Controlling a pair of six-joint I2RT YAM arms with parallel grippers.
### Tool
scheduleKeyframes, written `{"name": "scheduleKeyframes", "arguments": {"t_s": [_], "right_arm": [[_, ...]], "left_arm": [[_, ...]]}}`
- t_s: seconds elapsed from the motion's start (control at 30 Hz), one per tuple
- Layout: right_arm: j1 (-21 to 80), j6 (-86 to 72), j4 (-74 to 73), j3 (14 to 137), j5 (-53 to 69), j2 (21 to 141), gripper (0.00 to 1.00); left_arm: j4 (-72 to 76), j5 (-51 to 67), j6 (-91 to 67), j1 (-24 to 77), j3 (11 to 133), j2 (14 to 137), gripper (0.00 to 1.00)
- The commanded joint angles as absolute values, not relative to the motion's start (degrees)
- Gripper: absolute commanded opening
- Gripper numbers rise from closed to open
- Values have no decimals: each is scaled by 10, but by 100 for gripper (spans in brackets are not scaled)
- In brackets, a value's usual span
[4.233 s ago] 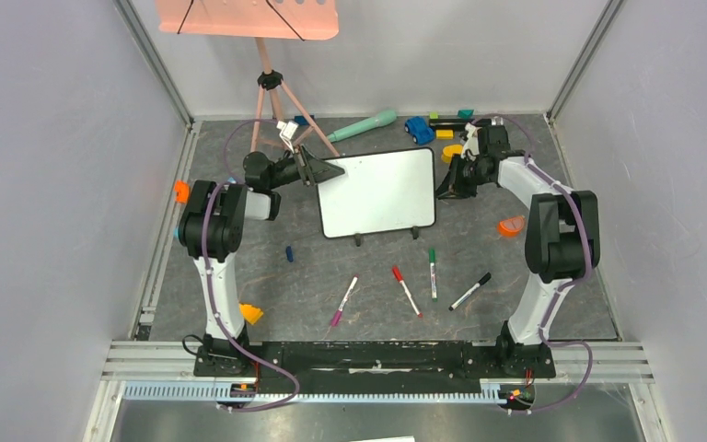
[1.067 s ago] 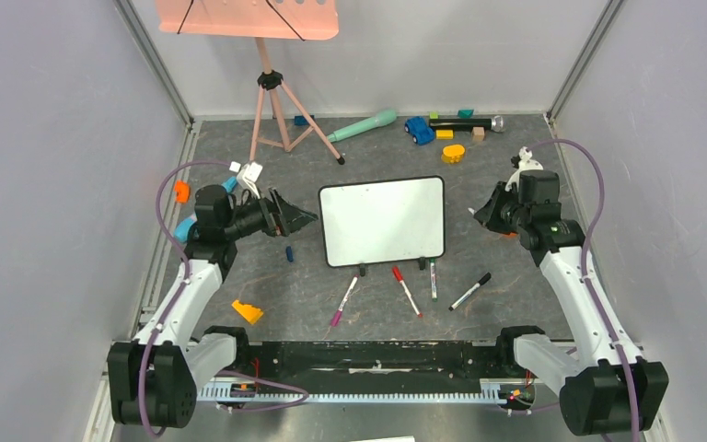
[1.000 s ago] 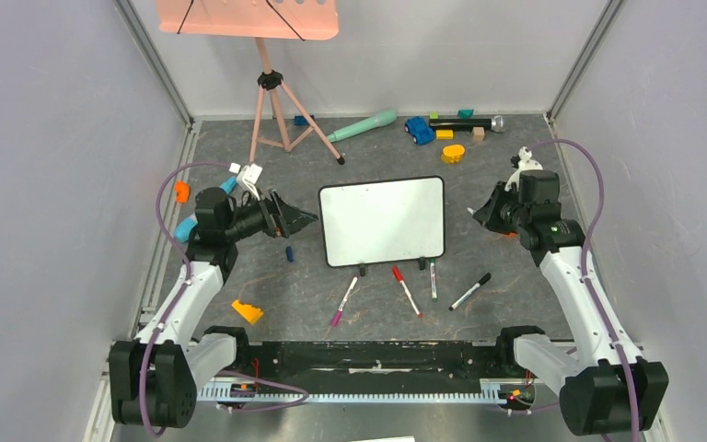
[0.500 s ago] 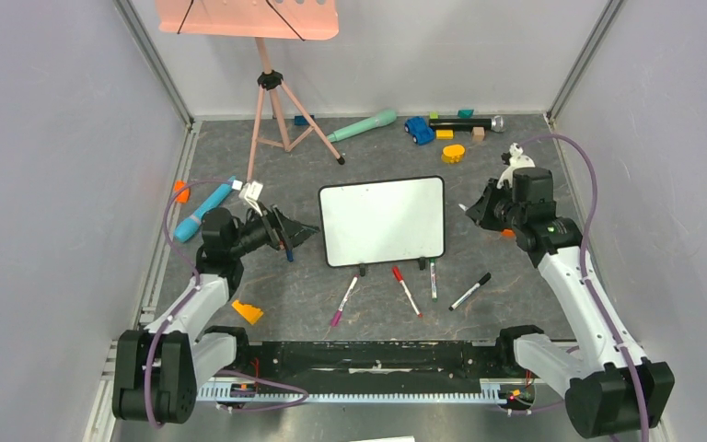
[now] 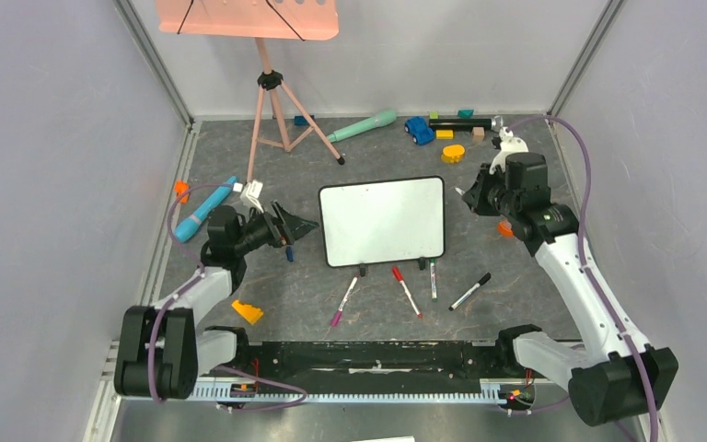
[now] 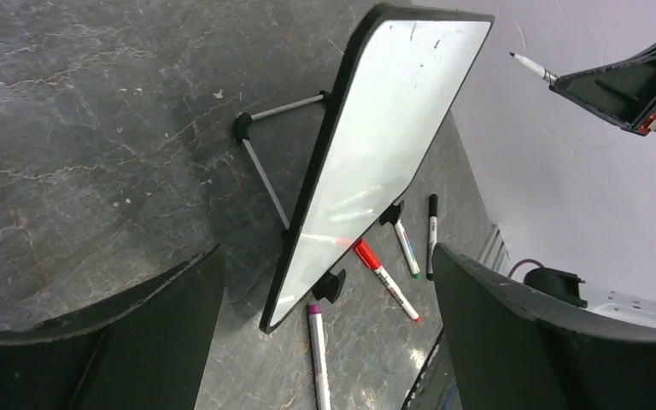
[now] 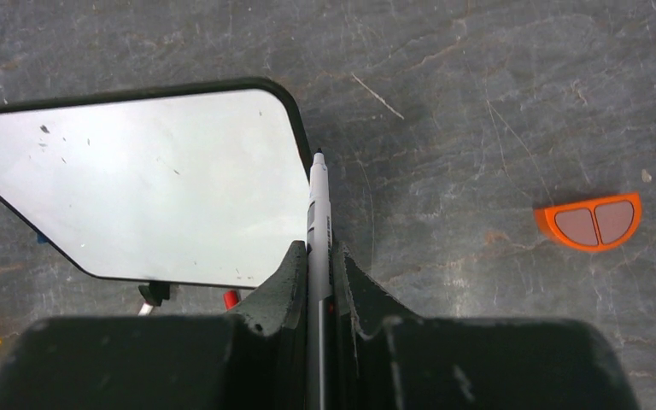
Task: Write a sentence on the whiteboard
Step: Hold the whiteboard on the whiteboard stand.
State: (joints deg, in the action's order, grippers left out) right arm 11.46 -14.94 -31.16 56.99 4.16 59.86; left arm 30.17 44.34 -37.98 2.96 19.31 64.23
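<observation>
At the left, the left arm [image 5: 224, 232] lies low over the bench [image 5: 239, 175]. It is folded closer to its base than one second ago, when the wrist stood farther from the near edge. The left jaws stand wide apart with nothing between them. They are aimed at the left edge of the whiteboard [image 5: 382, 221] and are clear of it. In the left wrist view we see the two dark fingers [image 6: 137, 333] framing the board from its side. A small blue cap [image 5: 288, 253] lies on the bench near them.

The whiteboard stands on its two black feet at the middle of the bench, where it stood one second ago. Four seconds ago it sat farther back, with both arms at its upper corners. Its face shows white with a few small specks.

In front of the feet lie four loose markers: purple [image 5: 343, 301], red [image 5: 406, 290], green [image 5: 432, 279] and black [image 5: 470, 291].

The right arm [image 5: 562, 249] has carried the right jaws farther from the near edge and toward the board's upper right corner. The right jaws are clamped on a marker [image 7: 318, 213]. Its tip is near that corner and apart from it in the left wrist view. An orange half-round piece [image 7: 594, 222] lies on the bench to the right.
</observation>
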Motion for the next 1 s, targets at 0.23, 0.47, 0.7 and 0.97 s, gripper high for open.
{"name": "scheduleKeyframes", "arguments": {"t_s": [0.23, 0.47, 0.7, 0.97], "right_arm": [[117, -162, -283, 655, 38, 672, 0], [117, -189, -285, 656, 31, 688, 0], [116, -187, -272, 658, 37, 699, 0], [116, -178, -260, 682, 56, 731, 0]], "left_arm": [[523, 525, -473, 21, 260, 790, 82], [568, 588, -467, 1, 263, 838, 85], [607, 605, -452, -26, 267, 899, 95], [735, 575, -509, -33, 247, 947, 97]]}}
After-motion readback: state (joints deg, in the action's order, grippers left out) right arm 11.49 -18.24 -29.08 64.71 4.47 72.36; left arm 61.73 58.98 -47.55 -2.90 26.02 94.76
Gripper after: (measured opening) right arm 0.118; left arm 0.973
